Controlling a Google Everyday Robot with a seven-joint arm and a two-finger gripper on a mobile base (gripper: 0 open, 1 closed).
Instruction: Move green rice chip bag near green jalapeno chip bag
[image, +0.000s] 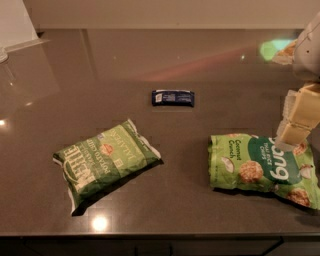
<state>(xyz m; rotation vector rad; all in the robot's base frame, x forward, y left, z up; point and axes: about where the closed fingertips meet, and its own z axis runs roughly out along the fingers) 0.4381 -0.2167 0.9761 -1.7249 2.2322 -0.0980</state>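
Note:
The green rice chip bag lies flat at the front right of the dark counter, bright green with a teal patch, white lettering and rice-cake pictures. The green jalapeno chip bag is a puffy olive-green "Kettle" bag lying at the front left, well apart from the rice bag. My gripper comes in from the right edge, its pale yellow-white fingers hanging well above the far right part of the rice chip bag.
A small dark blue flat packet lies in the middle of the counter, behind both bags. The counter's front edge runs along the bottom. A wall stands at the back.

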